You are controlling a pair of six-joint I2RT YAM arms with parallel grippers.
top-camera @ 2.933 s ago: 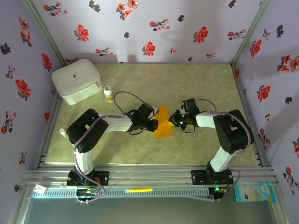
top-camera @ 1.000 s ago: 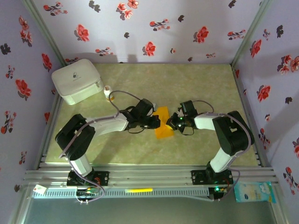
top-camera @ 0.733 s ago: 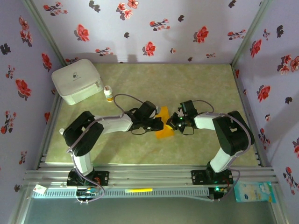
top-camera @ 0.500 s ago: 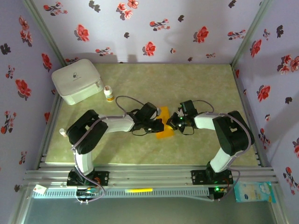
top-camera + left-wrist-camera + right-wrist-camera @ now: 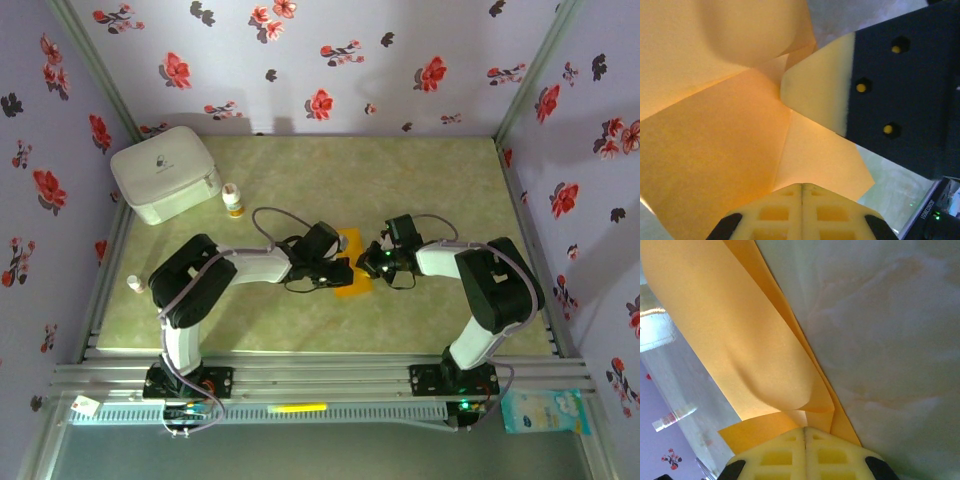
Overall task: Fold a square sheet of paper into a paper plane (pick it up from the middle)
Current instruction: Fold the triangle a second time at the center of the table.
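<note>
The square sheet of paper [image 5: 353,284] is a small folded orange shape lying mid-table between my two grippers. My left gripper [image 5: 340,270] rests on its left side, jaws shut, with its closed tip [image 5: 802,187] pressed onto the flat orange layers [image 5: 715,150] along a crease. From the right, my right gripper [image 5: 373,263] meets the paper, also shut, tip [image 5: 805,430] against the paper's edge. There a loose flap [image 5: 740,340] curls up off the table. The right gripper's pale finger [image 5: 817,85] touches the paper just ahead of my left tip. Nothing sits between either pair of jaws.
A white box [image 5: 165,172] stands at the back left, with a small orange bottle with a white cap [image 5: 232,200] beside it. Floral walls close in three sides. The green marbled tabletop [image 5: 890,340] stretches out around the paper.
My left gripper has slid a little to the right and nearer, further onto the paper, and its elbow has swung in. The right arm has stayed put.
</note>
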